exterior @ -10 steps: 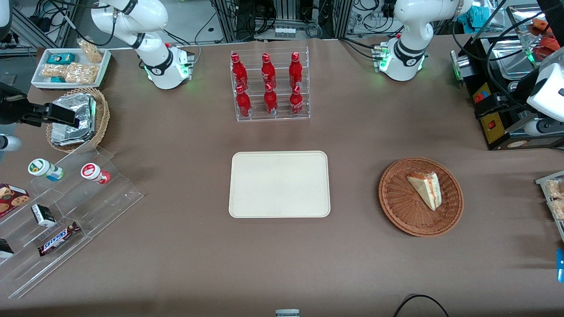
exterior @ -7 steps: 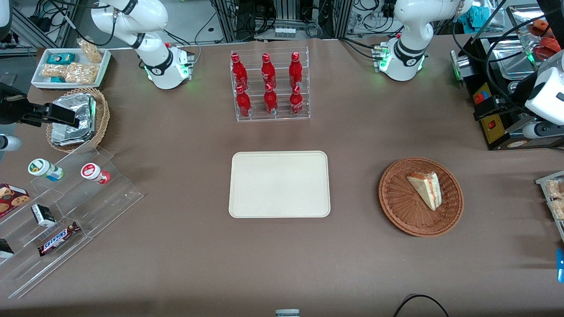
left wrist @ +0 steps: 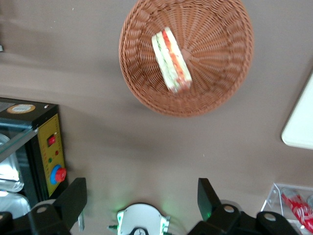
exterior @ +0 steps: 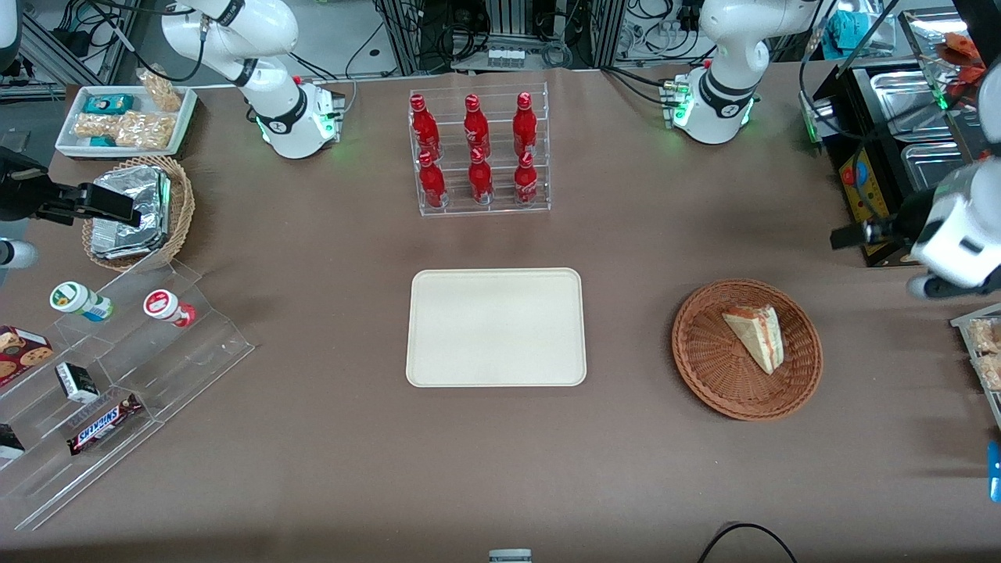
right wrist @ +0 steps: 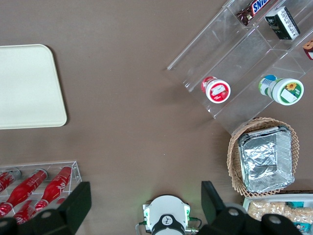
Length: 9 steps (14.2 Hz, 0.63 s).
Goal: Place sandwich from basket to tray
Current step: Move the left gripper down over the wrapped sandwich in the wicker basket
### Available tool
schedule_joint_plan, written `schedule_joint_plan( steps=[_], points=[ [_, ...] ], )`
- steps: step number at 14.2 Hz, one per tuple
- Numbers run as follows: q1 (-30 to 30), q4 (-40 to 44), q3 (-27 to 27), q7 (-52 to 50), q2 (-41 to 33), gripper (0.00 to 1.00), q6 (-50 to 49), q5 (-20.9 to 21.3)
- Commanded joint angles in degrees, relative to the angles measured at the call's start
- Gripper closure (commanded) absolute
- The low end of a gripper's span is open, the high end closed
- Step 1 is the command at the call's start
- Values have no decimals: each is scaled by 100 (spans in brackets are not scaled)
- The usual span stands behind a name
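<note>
The sandwich [exterior: 757, 336] [left wrist: 171, 58], a pale wedge with red and green filling, lies in the round reddish-brown wicker basket [exterior: 708, 352] [left wrist: 220, 54] toward the working arm's end of the table. The cream tray [exterior: 496, 327] [left wrist: 301, 127] [right wrist: 27, 88] lies bare in the middle of the table. My left gripper [exterior: 864, 231] [left wrist: 141, 196] hangs above the table, farther from the front camera than the basket and apart from it. It is open with nothing between its fingers [left wrist: 73, 198].
A black box with a yellow panel [exterior: 864, 195] [left wrist: 49, 152] stands close under the gripper. A clear rack of red bottles [exterior: 478, 152] stands farther back than the tray. A snack tray [exterior: 981, 352] sits at the table edge by the basket. Acrylic shelves [exterior: 117, 375] and a foil-packet basket [exterior: 137, 211] lie toward the parked arm's end.
The left arm's wrist and gripper have come down and nearer to the basket. The sandwich, basket and tray have not moved.
</note>
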Motion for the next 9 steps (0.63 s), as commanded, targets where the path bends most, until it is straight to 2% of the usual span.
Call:
schedule_joint_plan(
  steps=[1,4,9],
  points=[
    [126,-830,-34,-337,-104,0,919,38],
    [91,-1149,-42,-1277,1,0,1564,55],
    [82,-2378,-51,-1446,-16,0,3162,73]
  ],
)
